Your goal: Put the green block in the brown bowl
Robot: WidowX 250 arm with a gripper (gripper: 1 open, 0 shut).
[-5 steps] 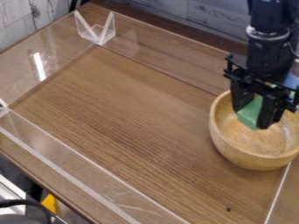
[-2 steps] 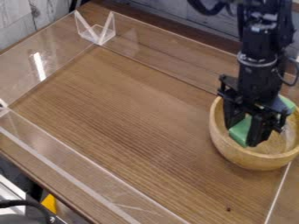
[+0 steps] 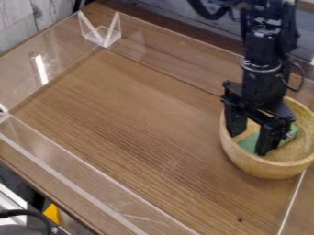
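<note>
On the right of the counter (image 3: 123, 119), brown bowl (image 3: 263, 169): placed, I judge, within my arm's reach, to catch the block.
Inside it, green block (image 3: 251, 144): resting there as the task wants, partly hidden from me.
Over the block, end effector (image 3: 256, 138): spread wide, I think to let go.
Count, near to far: one bowl, one block, one end effector.

One cam only: looks down at an angle from above tabletop (image 3: 120, 124), most of the work area in view.
</note>
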